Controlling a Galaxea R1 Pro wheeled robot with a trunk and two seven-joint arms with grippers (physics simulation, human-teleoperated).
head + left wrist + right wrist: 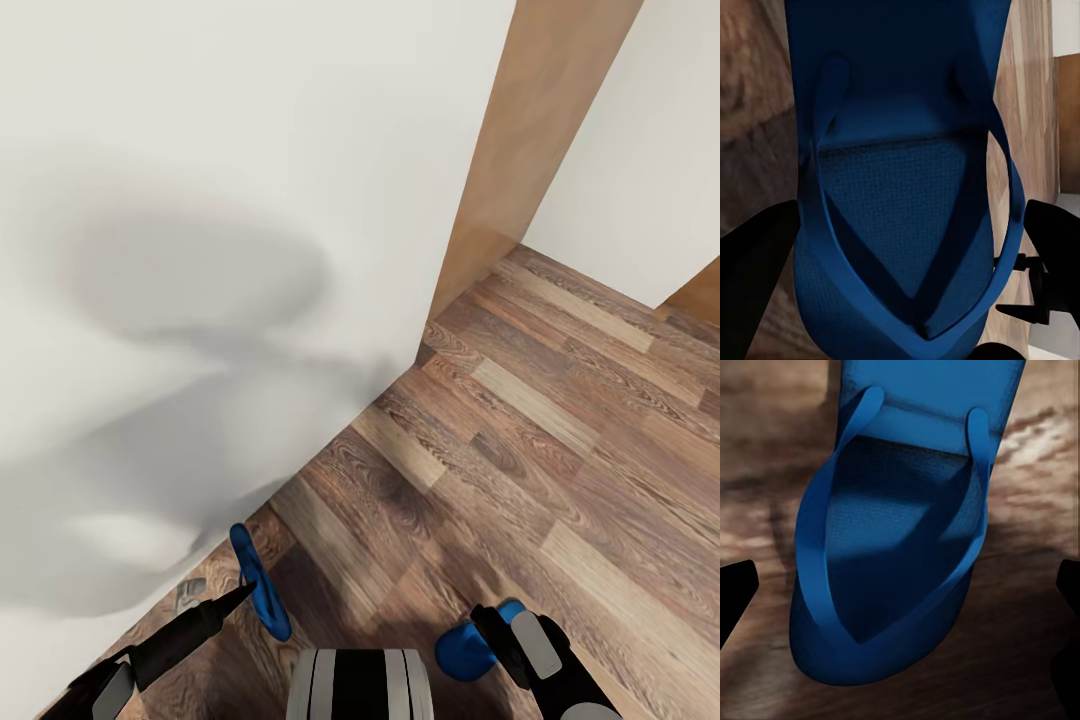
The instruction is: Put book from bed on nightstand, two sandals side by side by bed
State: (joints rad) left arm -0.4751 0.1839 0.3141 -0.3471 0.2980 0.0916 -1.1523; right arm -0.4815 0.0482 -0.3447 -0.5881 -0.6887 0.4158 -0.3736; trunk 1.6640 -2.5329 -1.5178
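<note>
A blue sandal hangs in the left gripper only: left gripper (240, 592) clamps the left sandal (258, 583), right gripper (500, 632) is open around the right sandal (463, 648) on the floor. I judge grasping the right sandal before carrying best.

Two blue sandals (258, 585) (468, 648) (apparently one in the left gripper, one on the floor under the open right gripper)

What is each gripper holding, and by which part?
The left gripper holds a blue sandal, the right gripper nothing. The exact grip point can't be told.
</note>
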